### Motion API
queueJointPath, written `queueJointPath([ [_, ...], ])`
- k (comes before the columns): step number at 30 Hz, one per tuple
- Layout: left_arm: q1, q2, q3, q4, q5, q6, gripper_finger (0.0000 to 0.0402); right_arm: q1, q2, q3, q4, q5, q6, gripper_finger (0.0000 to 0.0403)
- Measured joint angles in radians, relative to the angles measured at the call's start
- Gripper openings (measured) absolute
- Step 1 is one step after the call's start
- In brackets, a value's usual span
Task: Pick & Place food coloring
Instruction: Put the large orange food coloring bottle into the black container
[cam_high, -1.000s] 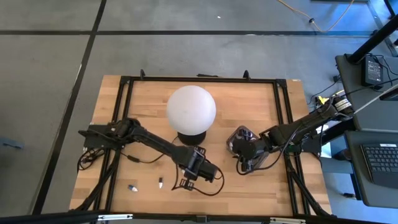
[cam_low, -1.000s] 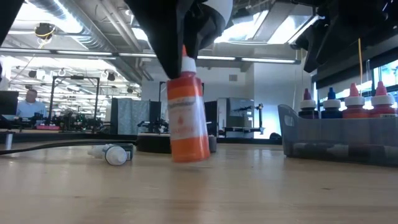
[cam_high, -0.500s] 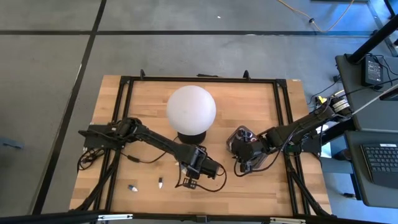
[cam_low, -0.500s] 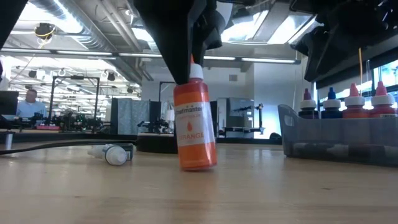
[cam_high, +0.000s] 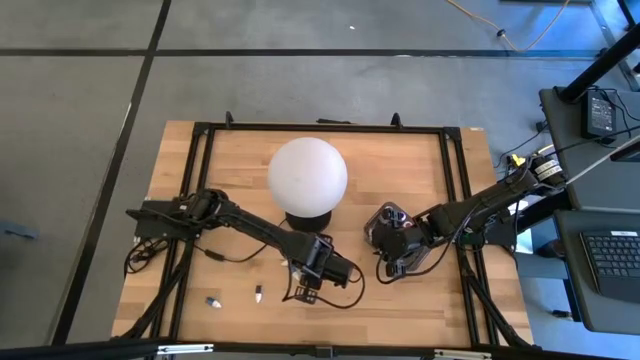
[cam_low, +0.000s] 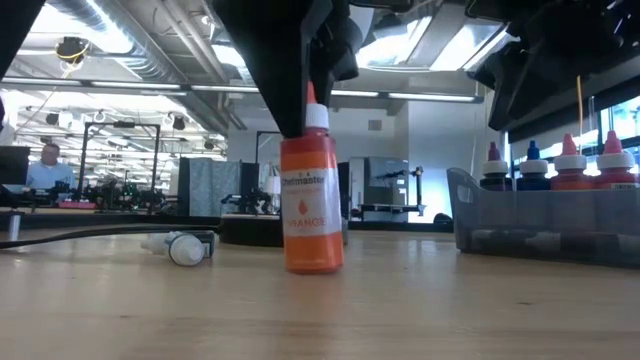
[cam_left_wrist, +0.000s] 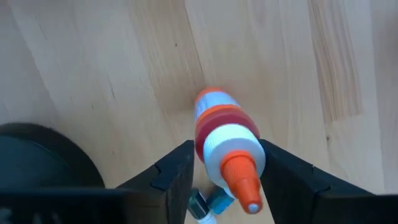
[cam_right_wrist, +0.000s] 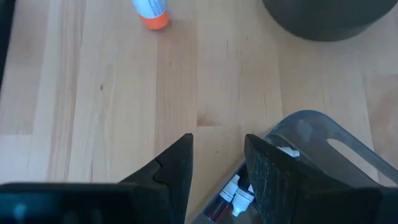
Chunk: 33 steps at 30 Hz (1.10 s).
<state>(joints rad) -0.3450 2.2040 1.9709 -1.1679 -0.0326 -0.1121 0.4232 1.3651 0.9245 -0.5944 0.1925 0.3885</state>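
An orange food coloring bottle (cam_low: 312, 205) with a white cap and orange tip stands upright on its base on the wooden table. My left gripper (cam_left_wrist: 225, 149) points straight down over it, open, one finger on each side of the white cap (cam_left_wrist: 230, 140). My right gripper (cam_right_wrist: 219, 140) hangs open above the near edge of the dark translucent tray (cam_low: 540, 215). It has nothing between its fingers. Several more bottles (cam_low: 570, 160) stand upright in the tray. My left gripper's fingers (cam_left_wrist: 180, 168) stand close beside the bottle's white cap from above. I cannot tell whether either finger touches it. The bottle stands on the table on its own base.
The big white globe lamp (cam_high: 308, 175) on its dark base (cam_high: 308, 220) stands just beyond my left gripper (cam_high: 303, 290). Two small bottles (cam_high: 213, 300) (cam_high: 257, 294) lie on the table to its left. Black frame rails (cam_high: 200, 200) run along the table's sides.
The orange bottle was tilted under my left gripper. It has come down a little and straightened, and now stands upright on its base on the table.
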Motion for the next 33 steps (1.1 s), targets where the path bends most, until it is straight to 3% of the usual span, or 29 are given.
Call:
queueJointPath([
  [9, 0.001, -0.033, -0.002, 0.030, -0.021, -0.006, 0.0212, 0.000, 0.000, 0.000, 0.009, -0.001, 0.000, 0.0147],
  [15, -0.002, -0.106, -0.002, -0.002, -0.021, -0.046, 0.0219, 0.000, 0.000, 0.000, 0.035, 0.006, -0.006, 0.0147],
  [21, -0.081, -0.223, -0.018, -0.021, -0.166, -0.070, 0.0215, 0.000, 0.017, 0.000, 0.167, 0.088, -0.091, 0.0147],
  [25, -0.148, -0.342, -0.175, 0.138, -0.249, -0.068, 0.0218, 0.001, 0.064, 0.000, 0.330, 0.082, -0.215, 0.0147],
  [33, -0.198, -0.699, -0.706, 0.694, -0.230, -0.064, 0.0215, 0.001, 0.210, 0.002, 0.643, 0.000, -0.413, 0.0147],
])
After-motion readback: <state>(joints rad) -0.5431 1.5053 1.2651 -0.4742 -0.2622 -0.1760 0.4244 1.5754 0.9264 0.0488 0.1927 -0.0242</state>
